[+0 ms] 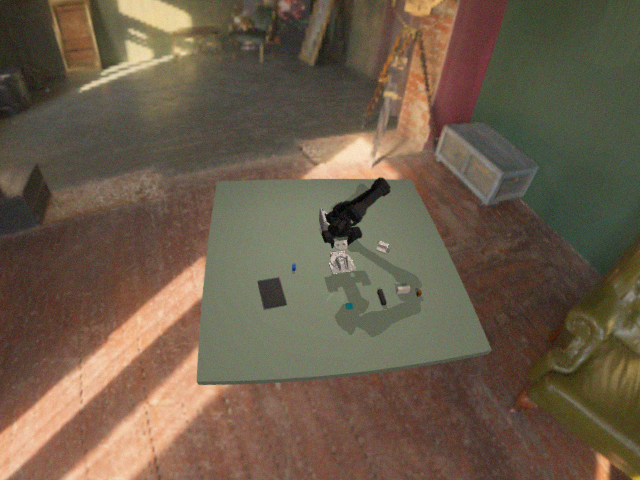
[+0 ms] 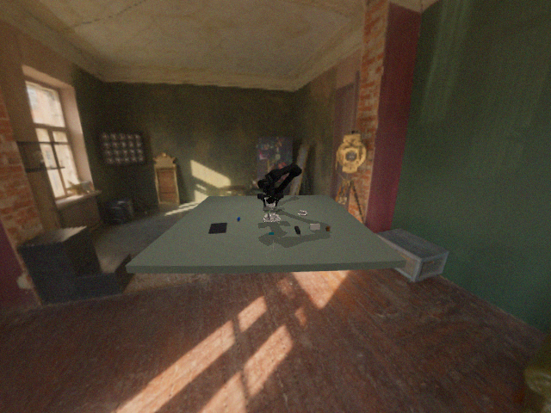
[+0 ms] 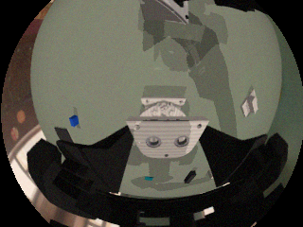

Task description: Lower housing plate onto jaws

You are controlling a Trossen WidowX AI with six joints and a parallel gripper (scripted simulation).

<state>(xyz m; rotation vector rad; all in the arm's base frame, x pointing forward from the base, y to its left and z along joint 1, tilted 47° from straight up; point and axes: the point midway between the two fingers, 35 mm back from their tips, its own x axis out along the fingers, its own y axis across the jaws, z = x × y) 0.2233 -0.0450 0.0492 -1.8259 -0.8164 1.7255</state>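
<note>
The gripper (image 1: 340, 241) (image 2: 269, 203) (image 3: 167, 136) is shut on the pale grey housing plate (image 1: 340, 245) (image 2: 269, 206) (image 3: 167, 127), with one black finger at each side. The plate has two round holes and small corner holes in the wrist view. It is held above the tabletop. The pale jaw assembly (image 1: 341, 264) (image 2: 271, 218) (image 3: 163, 101) stands on the table just beyond the plate in the wrist view, with a gap between them in the top view. The plate partly hides the assembly in the wrist view. The pins and stubs are too small to tell apart.
On the green table (image 1: 242, 341) (image 2: 187, 257) lie a blue piece (image 1: 293, 267) (image 3: 74, 121), a dark square (image 1: 271, 292) (image 2: 218, 228), a white bracket (image 1: 382, 246) (image 3: 250, 105), a teal piece (image 1: 349, 305), a black cylinder (image 1: 381, 296), a white block (image 1: 402, 289) and an orange-brown piece (image 1: 419, 292).
</note>
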